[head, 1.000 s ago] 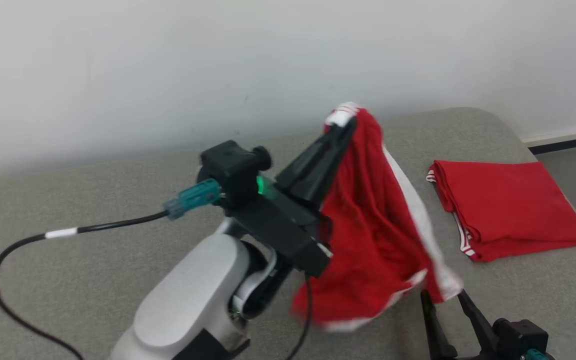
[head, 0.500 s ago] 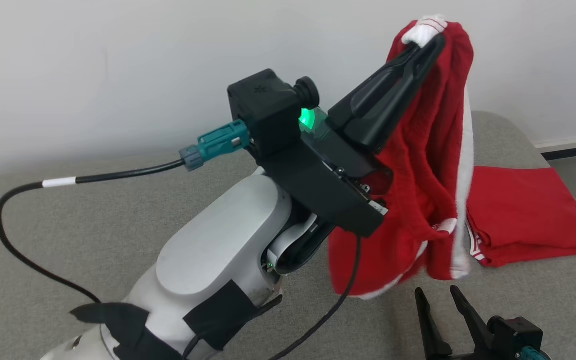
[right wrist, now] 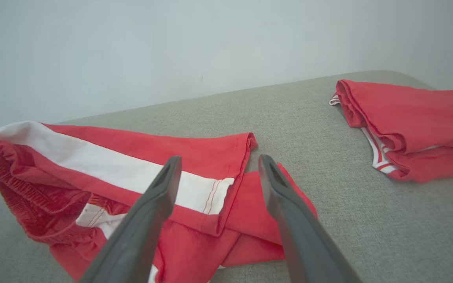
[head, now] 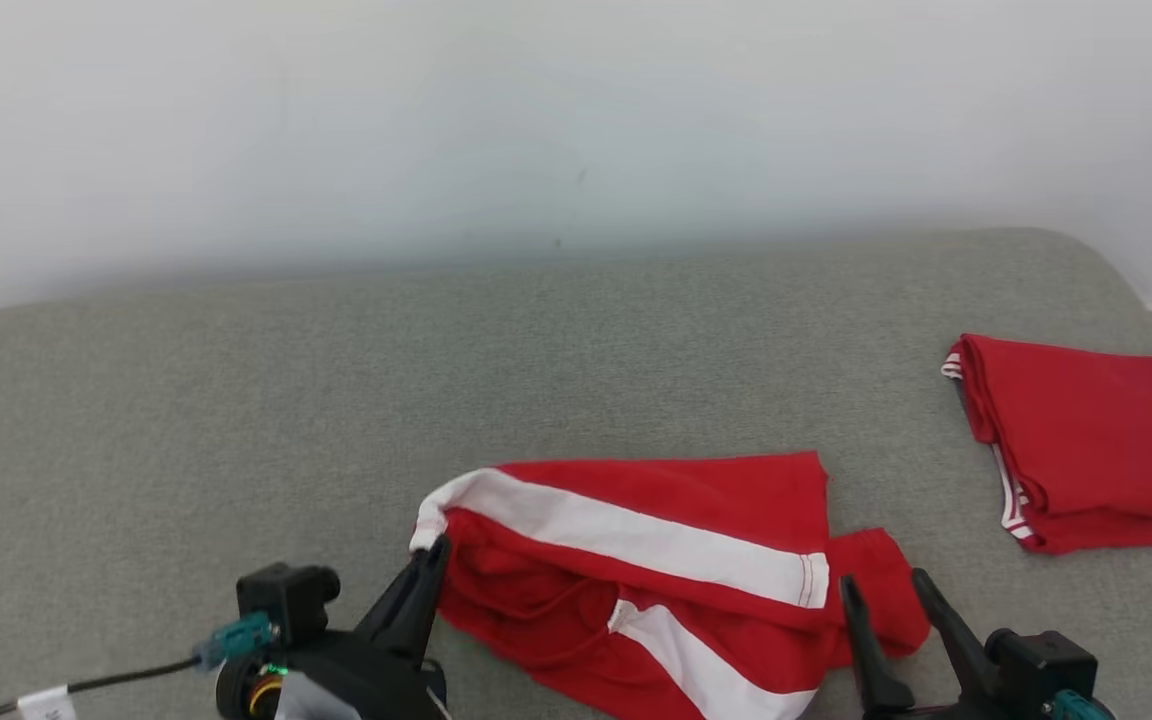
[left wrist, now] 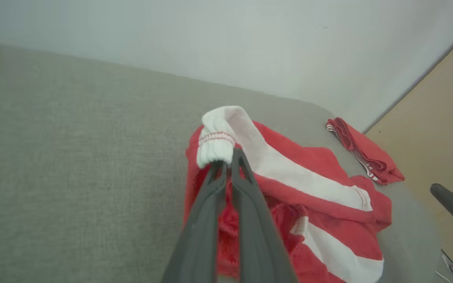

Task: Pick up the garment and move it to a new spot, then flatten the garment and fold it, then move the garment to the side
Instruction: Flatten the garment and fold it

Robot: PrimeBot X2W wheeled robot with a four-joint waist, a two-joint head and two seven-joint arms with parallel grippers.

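The left hand point(head: 433, 548) pinches the garment point(head: 696, 490); the right hand point(head: 884, 582) is spread.
The left hand's fingers are pressed together on the white waistband corner at the near left. From there the garment, red with white stripes, lies rumpled on the grey padded surface point(head: 236, 400). The right hand is poised at the garment's right end. A folded red cloth point(head: 1096, 430) lies well apart, far right.

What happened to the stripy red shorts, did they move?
Yes, downward. The stripy shorts hung high beside the folded red cloth; now they lie on the grey cushion left of it, left gripper still pinching them.
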